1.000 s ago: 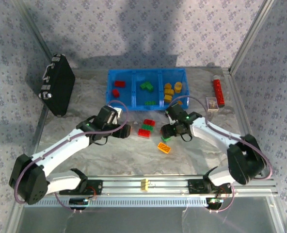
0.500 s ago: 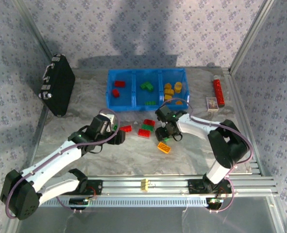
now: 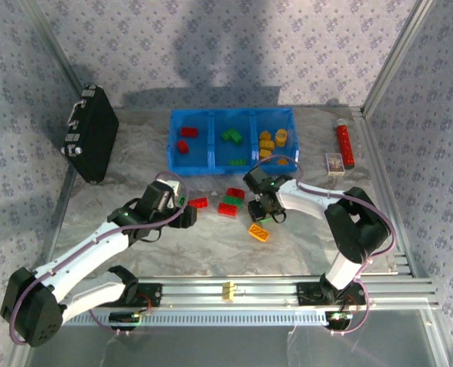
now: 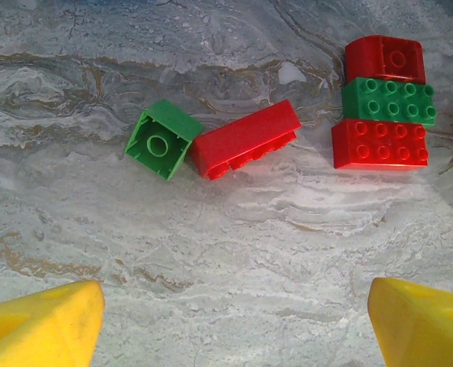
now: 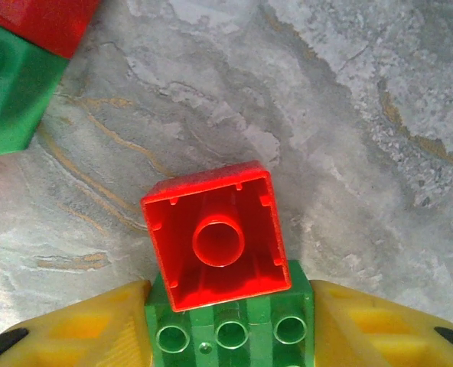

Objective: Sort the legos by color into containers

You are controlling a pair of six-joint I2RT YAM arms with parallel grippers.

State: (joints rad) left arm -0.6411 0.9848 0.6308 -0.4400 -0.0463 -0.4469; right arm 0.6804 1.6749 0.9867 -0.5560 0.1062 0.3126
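The containers are three compartments of a blue bin [image 3: 232, 115]: red legos on the left, green in the middle, yellow/orange on the right. On the table lie a red brick [image 3: 198, 202], a red-green-red cluster [image 3: 230, 202] and an orange brick [image 3: 259, 232]. My left gripper [image 3: 187, 217] is open over bare table [image 4: 234, 321]; ahead of it lie a small green brick [image 4: 159, 139], a long red brick [image 4: 246, 139] and the cluster [image 4: 383, 99]. My right gripper [image 5: 228, 336] is shut on a green brick [image 5: 226, 321] with a red brick [image 5: 215, 237] stuck to it, hollow side up.
A black case [image 3: 92, 141] stands at the far left. A red tube [image 3: 343, 145] and a small box [image 3: 334, 163] lie right of the bin. A yellow piece [image 3: 228, 290] sits on the front rail. Metal frame posts bound both sides.
My right gripper shifted left and its jaws closed onto the green brick. My left gripper drew back toward the near left, uncovering the red brick.
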